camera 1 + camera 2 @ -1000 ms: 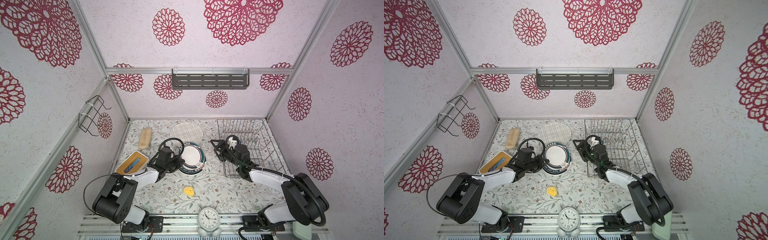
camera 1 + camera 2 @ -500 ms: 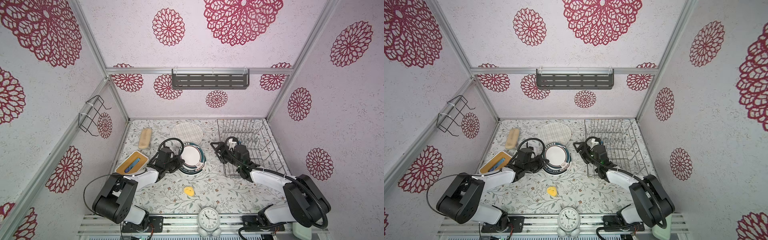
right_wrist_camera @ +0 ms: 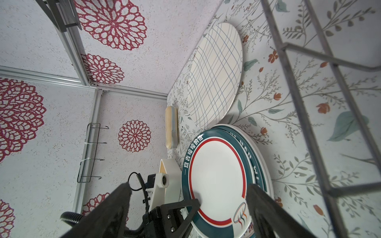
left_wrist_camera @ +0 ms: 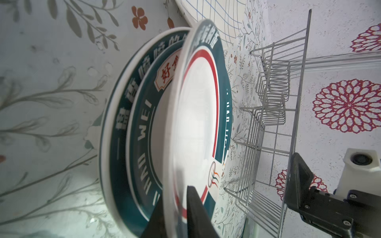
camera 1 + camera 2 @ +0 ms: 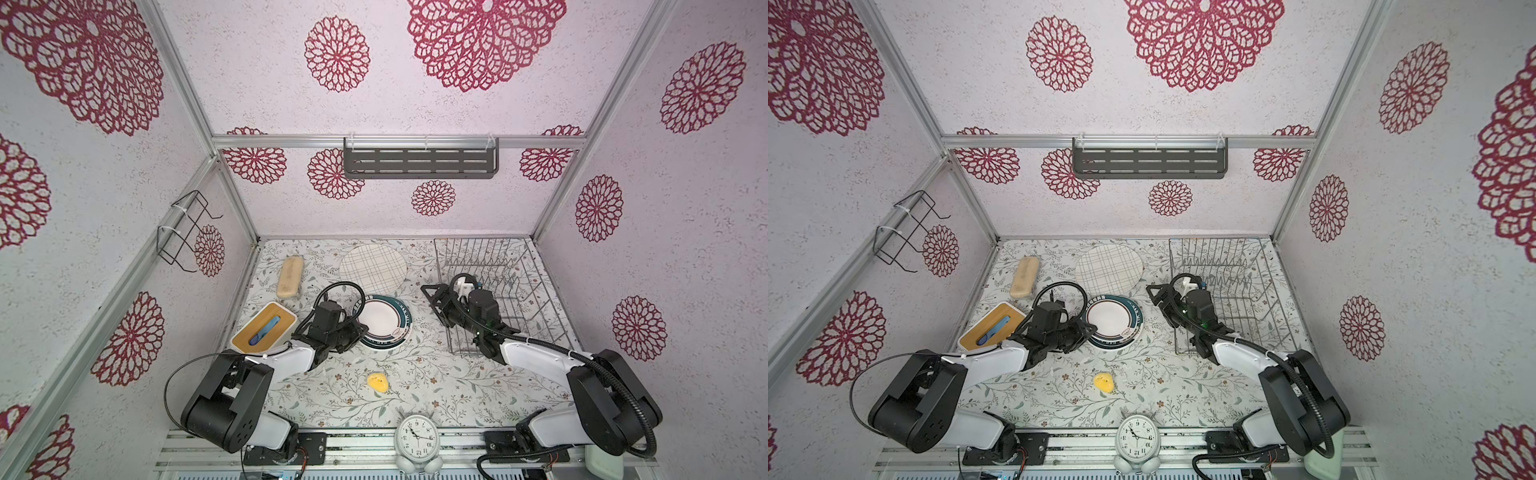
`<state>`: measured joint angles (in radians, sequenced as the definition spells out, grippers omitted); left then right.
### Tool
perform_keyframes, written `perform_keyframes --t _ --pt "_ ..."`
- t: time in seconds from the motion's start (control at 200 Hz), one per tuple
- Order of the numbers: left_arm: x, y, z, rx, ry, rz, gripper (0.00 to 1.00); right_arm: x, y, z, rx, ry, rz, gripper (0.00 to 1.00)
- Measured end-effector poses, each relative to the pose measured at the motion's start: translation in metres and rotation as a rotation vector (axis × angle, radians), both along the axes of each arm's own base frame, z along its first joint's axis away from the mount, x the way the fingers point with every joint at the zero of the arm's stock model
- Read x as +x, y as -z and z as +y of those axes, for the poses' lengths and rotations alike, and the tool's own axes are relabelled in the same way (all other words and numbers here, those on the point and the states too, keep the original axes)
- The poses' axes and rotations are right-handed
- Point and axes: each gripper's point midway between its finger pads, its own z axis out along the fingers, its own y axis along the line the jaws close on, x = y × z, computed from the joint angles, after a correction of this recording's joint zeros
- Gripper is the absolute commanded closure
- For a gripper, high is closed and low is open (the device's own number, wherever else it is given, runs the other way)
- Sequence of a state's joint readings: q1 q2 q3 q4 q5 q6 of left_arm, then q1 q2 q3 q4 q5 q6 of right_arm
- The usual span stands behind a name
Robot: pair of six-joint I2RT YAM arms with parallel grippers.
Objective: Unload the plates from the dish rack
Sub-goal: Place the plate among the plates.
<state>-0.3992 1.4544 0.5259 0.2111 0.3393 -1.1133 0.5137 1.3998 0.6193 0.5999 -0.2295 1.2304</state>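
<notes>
Three teal-rimmed plates (image 5: 384, 322) are stacked near the middle of the table (image 5: 415, 374), just in front of a cream grid-lined plate (image 5: 372, 268) that lies flat toward the back wall. The top plate (image 4: 195, 115) of the stack is tilted, with its left edge raised off the one beneath. That edge runs between the left jaws, which stand narrowly apart on either side of the rim; whether they pinch it or only flank it cannot be told. The right jaws gape wide with nothing between them, hovering beside the side of the dish rack (image 5: 519, 291) that faces the plates and turned toward the stack. The rack stands at the back right of the table. A white alarm clock (image 5: 417, 436) stands at the front edge, and a small yellow object (image 5: 377, 382) lies between it and the stack
</notes>
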Motion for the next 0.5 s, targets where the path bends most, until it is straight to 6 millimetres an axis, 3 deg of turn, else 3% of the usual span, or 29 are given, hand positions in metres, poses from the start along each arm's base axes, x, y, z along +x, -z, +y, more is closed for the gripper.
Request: perform_keyframes --t 0.255,0.5 --pt "-0.004 0.002 0.003 0.032 0.001 0.017 0.53 0.000 0.000 0.000 -0.004 -0.001 0.001 0.10" --pt "0.007 -0.015 0.014 0.181 0.011 0.030 0.40 0.002 -0.002 0.002 -0.042 -0.012 0.004 0.09"
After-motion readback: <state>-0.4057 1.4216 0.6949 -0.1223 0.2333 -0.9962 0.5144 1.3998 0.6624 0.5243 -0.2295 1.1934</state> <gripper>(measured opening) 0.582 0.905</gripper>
